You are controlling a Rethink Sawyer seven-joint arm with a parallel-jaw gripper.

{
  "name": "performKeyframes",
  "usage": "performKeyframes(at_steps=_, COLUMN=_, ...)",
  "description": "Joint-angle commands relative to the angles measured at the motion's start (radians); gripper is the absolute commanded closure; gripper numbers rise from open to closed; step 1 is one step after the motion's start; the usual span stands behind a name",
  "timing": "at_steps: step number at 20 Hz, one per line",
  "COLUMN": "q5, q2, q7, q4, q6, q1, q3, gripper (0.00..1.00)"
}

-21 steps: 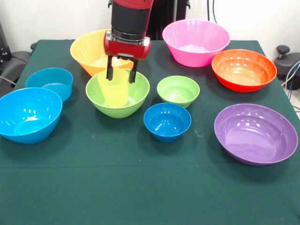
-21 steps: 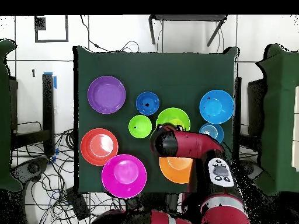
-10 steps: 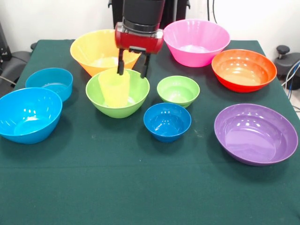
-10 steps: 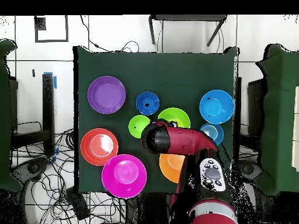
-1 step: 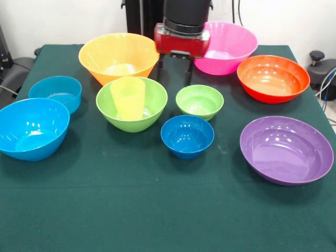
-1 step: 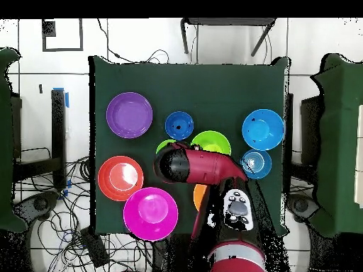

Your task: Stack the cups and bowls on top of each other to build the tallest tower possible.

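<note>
We see a pale yellow cup (image 5: 128, 97) in a lime green bowl (image 5: 147, 113), plus blue (image 5: 187, 136), purple (image 5: 286, 149), pink (image 5: 231, 47) and orange (image 5: 116, 55) bowls on a dark green cloth (image 5: 157, 210).

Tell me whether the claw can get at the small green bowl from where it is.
Probably yes: the claw hangs open just behind the small green bowl, which is empty and uncovered.

You are looking at a robotics lab, not a home or kitchen; the table (image 6: 188, 78) wears a dark green cloth and stands between other green-covered tables on a pale tiled floor (image 6: 312, 39); loose black cables (image 6: 67, 212) sprawl over that floor at about 8 o'clock in the overhead view; a red and black robot arm (image 6: 205, 166) reaches in from 6 o'clock; bare white walls (image 5: 52, 21) close the front view at 12 o'clock.
</note>
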Motion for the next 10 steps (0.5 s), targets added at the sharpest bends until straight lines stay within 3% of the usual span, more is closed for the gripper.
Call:
performKeyframes(at_steps=1, q5=0.071, q2=0.075, q7=0.197, q4=-0.046, q6=0.038, q1=0.056, q3=0.070, gripper=0.00)
performKeyframes(at_steps=10, q5=0.077, q2=0.164, q7=0.135, q4=-0.204, q6=0.046, q1=0.058, q3=0.088, gripper=0.00)
